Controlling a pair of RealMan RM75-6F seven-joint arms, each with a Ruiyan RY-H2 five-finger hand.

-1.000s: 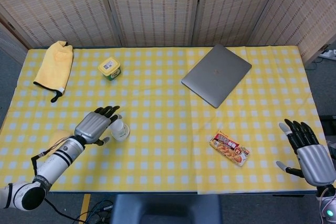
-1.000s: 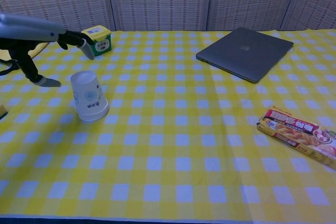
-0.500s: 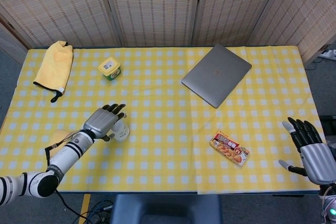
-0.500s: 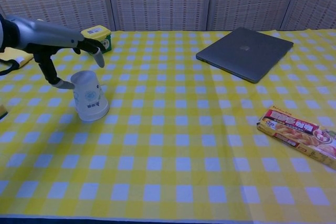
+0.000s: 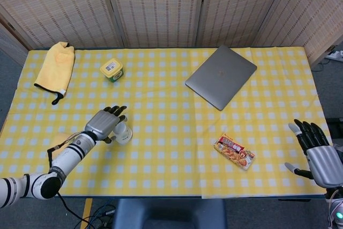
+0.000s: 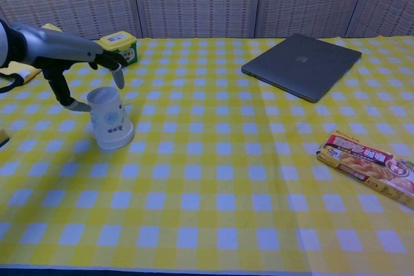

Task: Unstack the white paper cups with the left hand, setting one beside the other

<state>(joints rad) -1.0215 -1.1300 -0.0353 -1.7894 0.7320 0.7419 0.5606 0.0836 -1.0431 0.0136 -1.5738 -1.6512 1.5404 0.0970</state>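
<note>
Since a second ago the left hand (image 6: 77,72) has drawn in beside the white paper cups (image 6: 109,119), its thumb tip now at the stack's upper left edge, though actual contact cannot be told. The stack stands upside down on the checked cloth, rim down, just right of the hand, between its thumb and fingers (image 6: 118,77). Seen from the head view, the left hand (image 5: 105,123) is just left of the cups (image 5: 122,132) with its forearm reaching in from the lower left, palm downward. It is wide open and holds nothing; the thumb and fingers stand on either side of the stack without closing on it. Beyond the fingers sits a yellow-lidded tub (image 6: 119,46), and further beyond and left of the hand lies a yellow cloth (image 5: 55,69). Well away to its right lie a grey laptop (image 5: 221,76) and a snack packet (image 5: 234,151). The right hand (image 5: 317,151) hovers at the table's far right edge, fingers spread, empty.
</note>
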